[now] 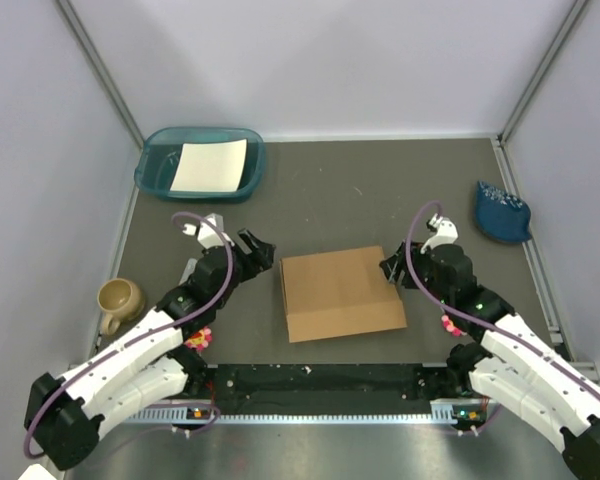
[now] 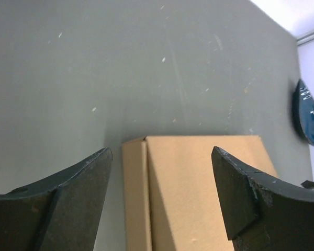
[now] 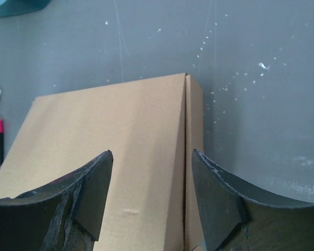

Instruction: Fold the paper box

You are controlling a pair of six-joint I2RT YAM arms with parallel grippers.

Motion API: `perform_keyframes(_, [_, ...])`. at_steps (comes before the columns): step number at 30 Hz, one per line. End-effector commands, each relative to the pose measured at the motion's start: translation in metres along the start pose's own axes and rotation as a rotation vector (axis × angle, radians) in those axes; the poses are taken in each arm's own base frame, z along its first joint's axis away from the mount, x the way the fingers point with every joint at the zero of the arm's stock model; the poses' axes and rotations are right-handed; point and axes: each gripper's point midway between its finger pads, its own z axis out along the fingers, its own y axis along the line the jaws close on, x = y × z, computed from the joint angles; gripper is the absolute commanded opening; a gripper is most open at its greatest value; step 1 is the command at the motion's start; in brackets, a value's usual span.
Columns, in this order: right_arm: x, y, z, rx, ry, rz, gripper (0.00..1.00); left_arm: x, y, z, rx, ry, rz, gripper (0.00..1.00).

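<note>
The paper box (image 1: 340, 292) stands with its lid not fully shut in the middle of the table, a plain brown cardboard rectangle. My left gripper (image 1: 258, 248) hovers just off its left side, open, holding nothing. The left wrist view shows the box (image 2: 199, 193) and its left side wall beneath the left gripper (image 2: 162, 151), whose fingers stand wide apart. My right gripper (image 1: 390, 270) is at the right edge of the box, also open. In the right wrist view the box top (image 3: 110, 120) and its right side seam lie below the right gripper (image 3: 152, 152), untouched by the fingers.
A teal tray (image 1: 150, 165) holding a white paper sheet (image 1: 210, 165) stands at the back left. A tan mug (image 1: 118, 300) sits by the left wall. A dark blue object (image 1: 502, 212) lies at the right, also seen as a blue object (image 2: 307, 112).
</note>
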Motion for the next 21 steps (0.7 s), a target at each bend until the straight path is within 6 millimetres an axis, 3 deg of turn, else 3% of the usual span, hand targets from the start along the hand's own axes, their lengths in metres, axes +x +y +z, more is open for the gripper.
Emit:
perform_keyframes(1, [-0.007, -0.012, -0.001, 0.078, -0.03, -0.01, 0.63, 0.042, 0.056, -0.014, -0.167, 0.106, -0.031, 0.8])
perform_keyframes(3, [-0.007, -0.023, -0.004, 0.118, -0.047, 0.026, 0.63, 0.062, 0.08, -0.018, -0.227, 0.134, -0.091, 0.75])
perform_keyframes(6, [-0.009, -0.039, -0.009, 0.171, -0.08, 0.105, 0.61, 0.077, 0.099, -0.024, -0.263, 0.145, -0.142, 0.64])
perform_keyframes(9, [-0.011, -0.053, -0.01, 0.211, -0.1, 0.166, 0.59, 0.086, 0.102, -0.024, -0.244, 0.15, -0.168, 0.59])
perform_keyframes(15, [0.017, -0.055, 0.007, 0.191, 0.043, 0.184, 0.53, 0.117, 0.077, -0.011, -0.092, 0.279, -0.185, 0.54])
perform_keyframes(19, [0.034, -0.043, 0.021, 0.114, 0.117, 0.197, 0.49, 0.143, 0.063, 0.001, -0.076, 0.427, -0.149, 0.55])
perform_keyframes(21, [0.043, -0.044, 0.026, 0.116, 0.156, 0.201, 0.48, 0.143, 0.046, 0.007, -0.032, 0.463, -0.141, 0.54])
